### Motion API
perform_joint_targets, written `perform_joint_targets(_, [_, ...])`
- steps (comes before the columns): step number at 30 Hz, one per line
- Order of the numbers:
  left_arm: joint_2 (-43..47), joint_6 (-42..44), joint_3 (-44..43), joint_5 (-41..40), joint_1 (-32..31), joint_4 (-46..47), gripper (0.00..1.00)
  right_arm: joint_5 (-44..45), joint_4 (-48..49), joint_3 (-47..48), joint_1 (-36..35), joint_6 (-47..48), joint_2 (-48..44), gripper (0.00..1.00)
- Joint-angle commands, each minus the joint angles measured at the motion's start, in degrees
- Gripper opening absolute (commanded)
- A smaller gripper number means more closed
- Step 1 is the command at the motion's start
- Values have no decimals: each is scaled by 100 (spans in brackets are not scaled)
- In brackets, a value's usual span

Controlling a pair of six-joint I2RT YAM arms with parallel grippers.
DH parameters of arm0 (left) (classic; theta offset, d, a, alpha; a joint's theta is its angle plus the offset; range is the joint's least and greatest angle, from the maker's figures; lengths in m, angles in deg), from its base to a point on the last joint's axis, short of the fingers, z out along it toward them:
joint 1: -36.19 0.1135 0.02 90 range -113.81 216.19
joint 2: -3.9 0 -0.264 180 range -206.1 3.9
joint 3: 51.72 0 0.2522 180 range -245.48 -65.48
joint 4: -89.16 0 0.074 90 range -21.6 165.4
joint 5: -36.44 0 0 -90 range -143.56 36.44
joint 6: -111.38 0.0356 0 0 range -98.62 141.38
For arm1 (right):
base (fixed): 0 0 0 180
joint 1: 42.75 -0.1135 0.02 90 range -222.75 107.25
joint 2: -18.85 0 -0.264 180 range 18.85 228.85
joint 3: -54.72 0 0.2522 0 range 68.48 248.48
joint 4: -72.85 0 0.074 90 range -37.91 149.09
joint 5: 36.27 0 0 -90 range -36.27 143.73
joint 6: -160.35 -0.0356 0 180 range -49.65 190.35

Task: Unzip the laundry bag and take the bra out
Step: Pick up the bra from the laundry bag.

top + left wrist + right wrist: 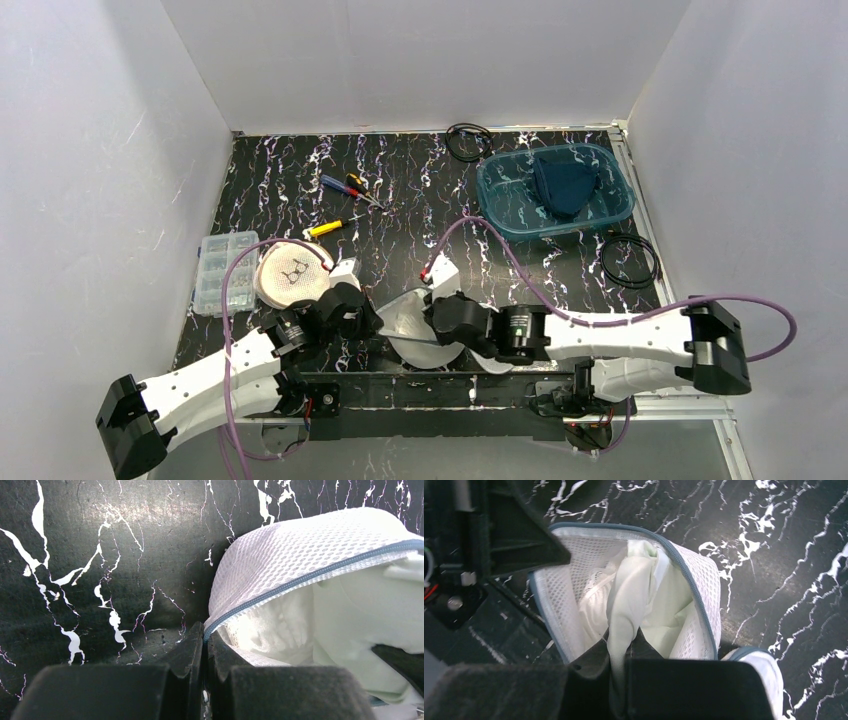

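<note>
A black surface (400, 190) veined with white fills the middle of the overhead view. Two white arms reach in from the lower edge, the left arm (210, 385) from the lower left and the right arm (620, 335) from the lower right, meeting near the bottom centre.

A teal tub (510, 195) sits at the upper right with a dark cloth (565, 185) inside it.

The laundry bag (415, 325), white mesh edged with a blue zip, lies at the bottom centre between the two wrists. Its mouth gapes open in the right wrist view, and the bra (634, 595), pale and soft, lies partly inside with a fold sticking out through the opening.

The left pincer (204, 645) is closed tight, the bag's zip edge pinched between its jaws. The right pincer (619, 652) is closed on the fold of the bra at the bag's mouth.

A clear compartment box (218, 270) stands at the left edge, with a round pale disc (292, 272) just beside it. Screwdrivers (350, 188) lie above centre, near a yellow-handled tool (325, 228). One black cable loop (468, 140) rests at the far edge, and another cable ring (630, 262) lies below the tub
</note>
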Motion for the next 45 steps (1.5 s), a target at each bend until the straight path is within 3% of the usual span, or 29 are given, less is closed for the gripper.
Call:
perform_joint_targets(1, [46,3,102,-31,24,-75,0,-721,983,-402,-1,666,-624,1])
perform_joint_targets(9, [-89,28,-134,70,23,47,0,-2598,1647,-261,-3,1249,-493,1])
perform_joint_targets(15, [-337,190,-494,7,21,-71,0,-2751,1761,51,0,1500,-572,1])
perform_joint_targets(28, [-292,377,-944,-516,23,-262,0,-566,908,1073,6,2070,-1327,1])
perform_joint_targets(35, [-595,598,-1609,-1205,22,-211,0,1867,-243,2149,175,2517,-1180,1])
perform_joint_targets(38, [-913,799,-1971,-1378,45,-68,0,2358,-687,2666,799,2622,-933,1])
perform_joint_targets(45, [-1567,877,-2241,-1504,123,58,0,2077,-1212,3677,3045,2818,-110,1])
